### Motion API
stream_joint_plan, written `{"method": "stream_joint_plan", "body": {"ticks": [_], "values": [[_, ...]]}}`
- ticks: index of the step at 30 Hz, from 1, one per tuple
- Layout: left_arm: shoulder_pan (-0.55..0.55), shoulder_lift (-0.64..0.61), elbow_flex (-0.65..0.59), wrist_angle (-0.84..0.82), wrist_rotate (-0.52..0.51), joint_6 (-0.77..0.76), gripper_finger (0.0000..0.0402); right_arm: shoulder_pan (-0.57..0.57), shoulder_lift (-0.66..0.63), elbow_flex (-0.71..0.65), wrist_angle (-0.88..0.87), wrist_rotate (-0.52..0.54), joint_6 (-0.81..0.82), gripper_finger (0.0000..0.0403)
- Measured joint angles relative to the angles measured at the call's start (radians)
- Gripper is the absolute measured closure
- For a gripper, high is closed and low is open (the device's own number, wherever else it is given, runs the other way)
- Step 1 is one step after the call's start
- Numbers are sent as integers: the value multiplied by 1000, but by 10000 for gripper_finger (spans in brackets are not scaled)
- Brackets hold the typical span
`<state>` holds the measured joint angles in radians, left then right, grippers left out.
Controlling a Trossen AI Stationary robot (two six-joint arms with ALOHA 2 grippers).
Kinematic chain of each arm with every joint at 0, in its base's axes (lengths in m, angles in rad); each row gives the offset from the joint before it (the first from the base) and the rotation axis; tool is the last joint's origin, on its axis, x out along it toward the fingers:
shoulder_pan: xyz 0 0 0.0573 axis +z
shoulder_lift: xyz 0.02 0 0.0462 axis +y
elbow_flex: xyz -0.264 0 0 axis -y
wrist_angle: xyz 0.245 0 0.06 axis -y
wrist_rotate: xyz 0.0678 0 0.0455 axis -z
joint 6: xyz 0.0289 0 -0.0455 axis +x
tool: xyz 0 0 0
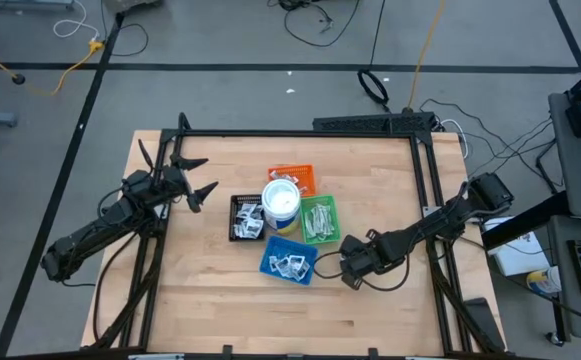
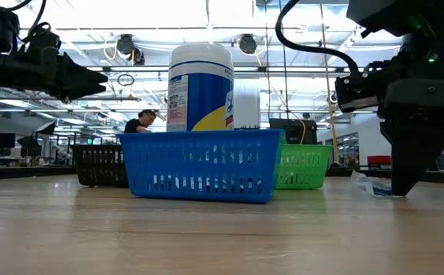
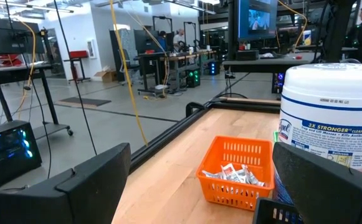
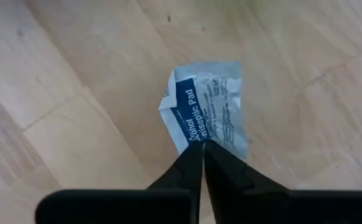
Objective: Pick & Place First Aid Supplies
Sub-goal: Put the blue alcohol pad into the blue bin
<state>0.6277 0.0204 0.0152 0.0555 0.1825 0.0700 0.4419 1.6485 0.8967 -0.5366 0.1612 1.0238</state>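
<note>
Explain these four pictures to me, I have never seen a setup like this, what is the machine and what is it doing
This is a robot with two dark arms at a wooden table, each ending in a two-finger gripper.

One picture looks straight down on the table. One looks level across the tabletop. The other two come from cameras on the arms' wrists.

In the middle stand four small trays: an orange tray, a black tray, a green tray and a blue tray, holding small packets, with a white tub between them.

The right gripper points down at the table beside the blue tray, its fingers shut on the edge of a white and blue antiseptic pad packet lying on the wood.

The left gripper waits open above the table's left side, holding nothing.
</note>
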Motion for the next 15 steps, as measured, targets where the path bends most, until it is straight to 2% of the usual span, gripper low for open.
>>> {"method": "stream_joint_plan", "body": {"ticks": [7, 15], "values": [[0, 0, 0, 0, 0, 0, 4, 0, -16, 18, -13, -24, 37, 401], [0, 0, 0, 0, 0, 0, 4, -3, -92, 132, -136, -35, 70, 402]]}}
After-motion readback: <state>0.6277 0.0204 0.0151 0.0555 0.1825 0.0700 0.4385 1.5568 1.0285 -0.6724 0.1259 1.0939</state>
